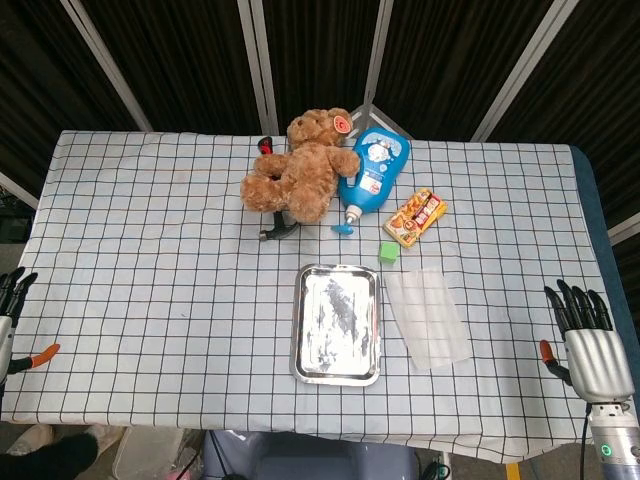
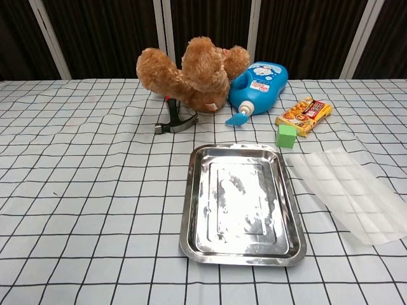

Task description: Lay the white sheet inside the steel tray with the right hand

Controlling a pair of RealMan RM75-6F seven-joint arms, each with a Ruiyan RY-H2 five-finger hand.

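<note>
Two hands show only in the head view, both at the worktop's [image 1: 150, 300] near edge and well apart from everything on it. The right hand [image 1: 590, 340] hangs off the right corner with its fingers stretched out and spread, grasping nothing; its arm is cut off by the frame's bottom. The left hand [image 1: 12, 300] is mostly cropped by the left edge; the dark fingertips that show point upward and apart, nothing in them, so it looks released too. The chest view shows neither hand.

The white sheet [image 2: 350, 190] lies flat on the checked cloth just beside the steel tray [image 2: 191, 210], on its right, not touching it as far as I can see. It is translucent, the grid showing through, so its edges are hard to trace, and the chest view cuts off its near right corner. The tray holds nothing; its bottom is smeared with glare and reflections.

Behind them, a teddy bear [image 1: 300, 170] sprawls over a hammer [image 2: 175, 121], hiding most of its handle. A blue bottle [image 1: 377, 170] lies beside the bear, then a snack packet [image 1: 415, 217] and a small green cube [image 1: 389, 251]. The print on the bottle and packet is too small to read.
</note>
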